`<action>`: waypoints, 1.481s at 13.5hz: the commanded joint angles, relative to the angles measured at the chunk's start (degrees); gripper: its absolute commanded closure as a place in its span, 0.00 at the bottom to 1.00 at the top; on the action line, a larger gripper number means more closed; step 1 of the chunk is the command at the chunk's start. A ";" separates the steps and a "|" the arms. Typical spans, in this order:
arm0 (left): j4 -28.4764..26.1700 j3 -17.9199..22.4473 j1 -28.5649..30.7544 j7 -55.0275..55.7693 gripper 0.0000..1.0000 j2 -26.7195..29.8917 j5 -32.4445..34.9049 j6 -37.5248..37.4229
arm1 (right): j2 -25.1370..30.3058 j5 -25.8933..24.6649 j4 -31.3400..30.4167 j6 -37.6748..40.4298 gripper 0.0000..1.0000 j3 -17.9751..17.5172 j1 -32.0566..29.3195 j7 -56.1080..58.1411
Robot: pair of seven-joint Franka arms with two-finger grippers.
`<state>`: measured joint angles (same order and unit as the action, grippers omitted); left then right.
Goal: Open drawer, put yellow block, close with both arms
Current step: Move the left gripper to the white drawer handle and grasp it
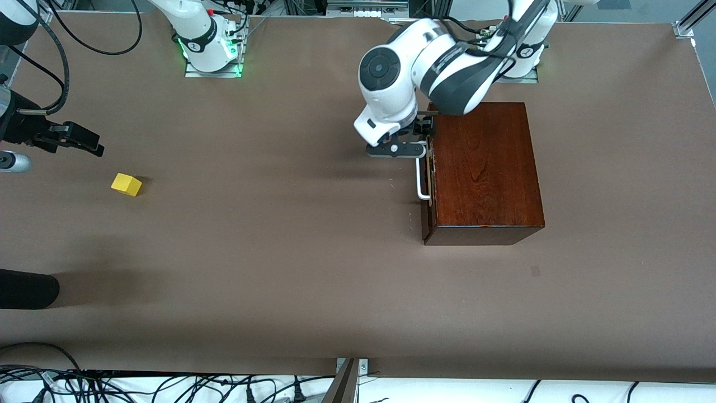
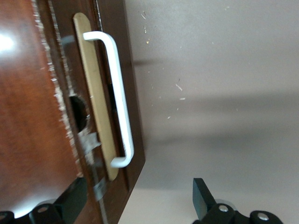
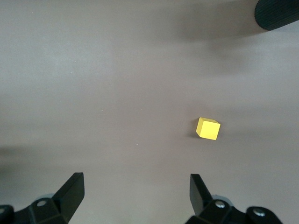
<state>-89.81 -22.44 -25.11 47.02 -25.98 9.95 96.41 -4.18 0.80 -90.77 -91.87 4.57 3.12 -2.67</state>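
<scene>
Left arm [image 1: 442, 67] reaches from its base down to the drawer end of the box, wrist bent, left gripper [image 1: 417, 146] pointing down just at the drawer [image 1: 429, 168] front, by the end of the white loop handle [image 1: 420, 178] farther from the front camera. Jaws spread wide, nothing between them; in the left wrist view one finger [image 2: 70, 203] sits over the box edge and the other over bare table, the handle [image 2: 119, 98] lying ahead of the gap, not yet between the fingers. Drawer looks shut, front flush with the box. Box [image 1: 486, 168] is glossy dark mahogany, rectangular, wood grain visible on top; the drawer front is dark reddish-brown with a pale wood strip under the handle and some scuffed edges. Right arm [image 1: 33, 131] comes in at the right arm's end of the table, right gripper [image 1: 92, 145] held high over the table, jaws wide and empty. Yellow block [image 1: 126, 184] lies on the table near that gripper, nearer the front camera than it, well apart from the box; in the right wrist view the block [image 3: 208, 129] sits ahead of the open fingers, nearer one finger [image 3: 198, 191], untouched. Block is a small plain matte cube, bright yellow. Table [image 1: 279, 252] covered in flat brown mat, lightly speckled.
</scene>
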 commanded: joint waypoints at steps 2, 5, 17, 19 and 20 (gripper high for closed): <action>2.45 0.55 -1.08 5.79 0.00 -5.48 3.67 2.28 | -0.04 -0.80 0.42 -0.06 0.00 -0.79 -0.66 -0.75; 2.44 0.90 -1.08 6.06 0.00 -6.28 3.85 2.90 | 0.05 -0.71 0.42 -0.06 0.00 -0.79 -0.66 -0.75; 2.36 1.34 -0.64 8.08 0.00 -9.18 6.31 5.89 | 0.05 -0.80 0.42 -0.41 0.00 -0.79 -0.66 -0.75; 2.44 1.70 -0.64 8.17 0.00 -9.27 6.31 6.06 | -0.21 -0.80 0.42 -0.50 0.00 -0.79 -0.66 -0.75; 2.44 1.70 -0.64 8.09 0.00 -9.44 6.40 6.50 | -0.21 -0.80 0.42 -0.42 0.00 -0.79 -0.66 -0.75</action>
<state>-89.15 -20.95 -25.25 54.31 -34.42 14.64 102.85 -4.21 0.80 -90.77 -92.08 4.57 3.12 -2.67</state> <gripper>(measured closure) 0.000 0.000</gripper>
